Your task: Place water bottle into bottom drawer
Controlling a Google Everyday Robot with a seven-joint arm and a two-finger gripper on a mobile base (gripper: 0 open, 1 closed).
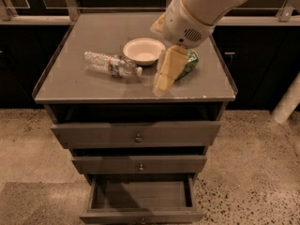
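I've got the hand (161,81) over the surface (93,86), right of the water bottle (112,64), it's open, bottom drawer (140,196) pulled out

Cream claw (161,82) above tabletop (89,86), white bowl (143,51), perhaps green-patterned can (190,63)
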